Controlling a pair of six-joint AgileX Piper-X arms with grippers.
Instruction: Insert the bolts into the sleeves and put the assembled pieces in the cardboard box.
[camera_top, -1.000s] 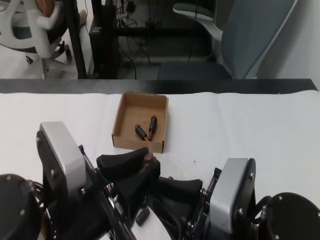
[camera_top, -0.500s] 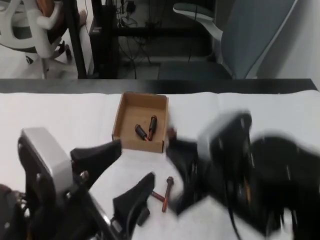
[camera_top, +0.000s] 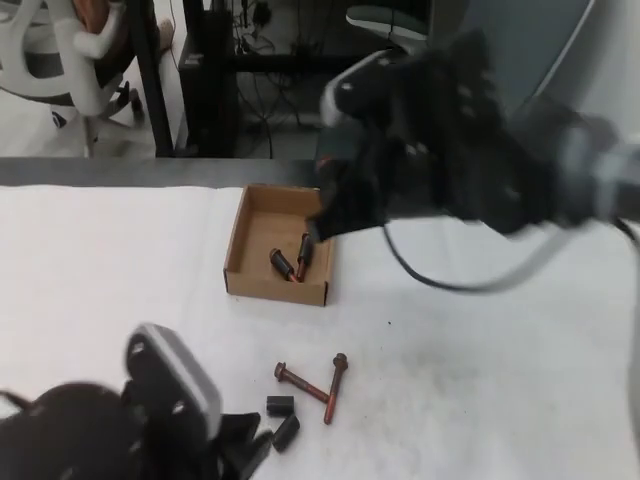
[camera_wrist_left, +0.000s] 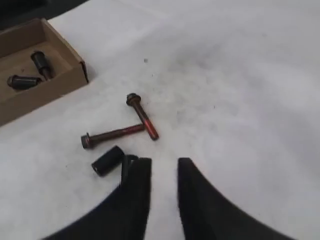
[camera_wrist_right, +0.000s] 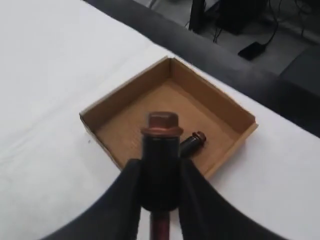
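**Left gripper** (camera_wrist_left: 164, 165): sits at 7 o'clock on the bench, low over the white cloth (camera_top: 500, 330). The fingers are slightly apart with nothing between them. Its wrist view brings out that one finger (camera_wrist_left: 136, 192) covers the end of a sleeve (camera_wrist_left: 126, 165). It also brings out that one bolt (camera_wrist_left: 112, 135) meets the shank of the other bolt (camera_wrist_left: 142, 116) with its tip. The high view sets the same parts out from farther off.

**Right gripper** (camera_wrist_right: 160, 170): the fingers are clamped on the held piece (camera_wrist_right: 160, 150), a black sleeve with a bolt through it. The head sticks out one end and the shank out the other. The wrist view places it directly above the cardboard box (camera_top: 275, 290). In the high view the right arm (camera_top: 430, 150) hangs over the box's 2 o'clock corner and hides the hold itself.

**Cardboard box:** open-topped, near the bench's 12 o'clock edge. It contains two assembled pieces (camera_top: 282, 264) (camera_top: 304, 255), lying close together toward the 6 o'clock wall. In the right wrist view the held piece stands in front of part of the floor, with one boxed piece past it.

**Loose parts:** these lie on the cloth at 5 to 6 o'clock from the box, apart from it.
- Two black sleeves (camera_top: 280, 405) (camera_top: 286, 432) lie one at 6 o'clock of the other. The nearer one is just beside the left gripper.
- Two reddish bolts (camera_top: 302, 383) (camera_top: 335, 388) lie at 2 o'clock of the sleeves.

**Surroundings:** a dark bench edge (camera_top: 100, 172) runs along 12 o'clock. A white office chair (camera_top: 60, 50) stands beyond it at 10 o'clock.
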